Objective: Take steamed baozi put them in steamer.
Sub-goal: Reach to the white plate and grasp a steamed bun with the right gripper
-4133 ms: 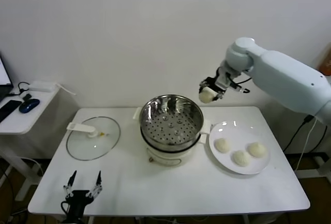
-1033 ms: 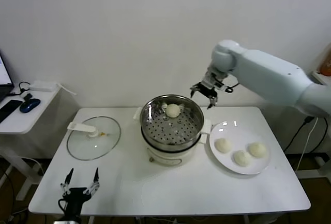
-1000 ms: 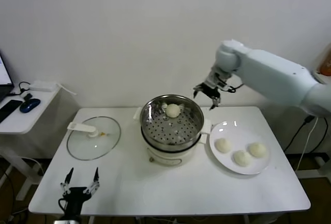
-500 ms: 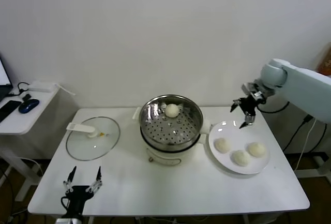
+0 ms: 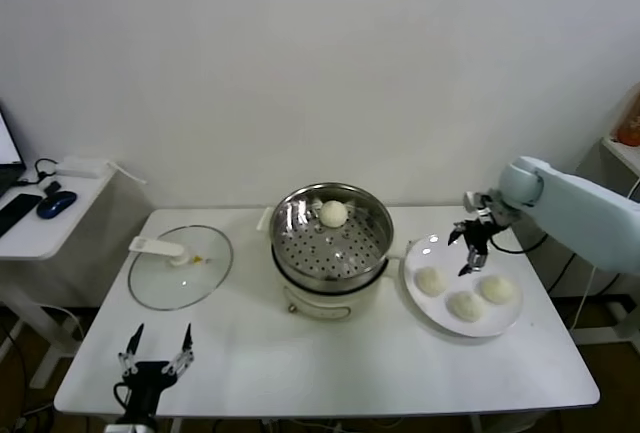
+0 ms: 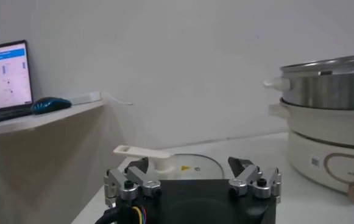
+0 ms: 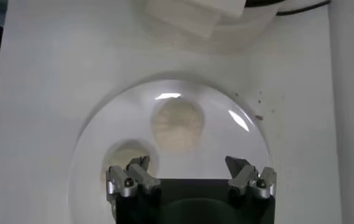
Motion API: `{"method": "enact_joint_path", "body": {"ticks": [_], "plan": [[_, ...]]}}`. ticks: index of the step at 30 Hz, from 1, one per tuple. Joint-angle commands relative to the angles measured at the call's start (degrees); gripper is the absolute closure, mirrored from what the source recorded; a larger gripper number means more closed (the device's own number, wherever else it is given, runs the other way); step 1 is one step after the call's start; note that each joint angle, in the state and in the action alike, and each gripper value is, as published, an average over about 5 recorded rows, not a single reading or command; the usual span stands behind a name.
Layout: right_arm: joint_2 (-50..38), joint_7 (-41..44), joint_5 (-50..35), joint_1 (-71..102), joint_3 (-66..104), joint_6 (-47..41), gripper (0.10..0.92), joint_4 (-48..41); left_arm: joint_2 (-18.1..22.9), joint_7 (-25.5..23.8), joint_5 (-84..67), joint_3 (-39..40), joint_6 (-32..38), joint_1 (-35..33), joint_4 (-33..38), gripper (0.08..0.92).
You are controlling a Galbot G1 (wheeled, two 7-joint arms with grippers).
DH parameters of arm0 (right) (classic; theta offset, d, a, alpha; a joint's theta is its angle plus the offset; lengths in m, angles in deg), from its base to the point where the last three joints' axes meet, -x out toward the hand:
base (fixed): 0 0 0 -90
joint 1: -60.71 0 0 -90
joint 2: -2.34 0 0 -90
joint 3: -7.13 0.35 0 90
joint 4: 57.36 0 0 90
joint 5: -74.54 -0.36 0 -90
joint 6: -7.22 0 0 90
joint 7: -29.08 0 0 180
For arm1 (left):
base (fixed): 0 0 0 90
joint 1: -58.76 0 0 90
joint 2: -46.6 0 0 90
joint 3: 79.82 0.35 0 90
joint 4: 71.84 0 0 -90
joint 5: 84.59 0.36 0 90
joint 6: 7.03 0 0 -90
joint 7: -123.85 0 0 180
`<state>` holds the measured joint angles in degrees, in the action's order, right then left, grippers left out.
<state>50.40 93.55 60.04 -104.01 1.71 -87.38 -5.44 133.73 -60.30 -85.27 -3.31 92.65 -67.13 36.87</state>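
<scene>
The steel steamer (image 5: 332,238) stands mid-table on its cream pot base, with one baozi (image 5: 333,213) inside at the back. Three more baozi (image 5: 430,280) (image 5: 465,305) (image 5: 495,288) lie on the white plate (image 5: 455,329) to its right. My right gripper (image 5: 469,250) is open and empty, hovering just above the plate's rear part. In the right wrist view it (image 7: 189,167) looks down on the plate (image 7: 103,152) with one baozi (image 7: 177,123) ahead of the jaws and another (image 7: 125,155) beside one finger. My left gripper (image 5: 156,353) is parked open at the table's front left; in its own view it (image 6: 192,170) faces the glass lid.
A flat glass lid (image 5: 180,266) with a white handle lies left of the steamer. A side shelf (image 5: 45,215) with a mouse and cables stands at the far left. The pot base's white handle (image 7: 192,13) shows beyond the plate in the right wrist view.
The right gripper set the baozi in the steamer, opened, then swung right and down from above the steamer to above the plate. The left arm stayed parked.
</scene>
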Motion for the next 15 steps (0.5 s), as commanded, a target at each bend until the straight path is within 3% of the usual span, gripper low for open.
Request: {"method": "enact_joint_path", "body": {"ticks": [1, 15], "plan": [[3.7, -0.9, 2.1, 5.8, 3.8, -1.1, 0.203, -3.3, 0.1, 0.0, -0.1, 0.0, 0.0, 0.0, -0.2, 0.177], [6.5, -0.9, 5.1, 8.0, 6.7, 0.3, 0.203, -7.0, 0.2, 0.1, 0.1, 0.1, 0.0, 0.0, -0.5, 0.177]]}}
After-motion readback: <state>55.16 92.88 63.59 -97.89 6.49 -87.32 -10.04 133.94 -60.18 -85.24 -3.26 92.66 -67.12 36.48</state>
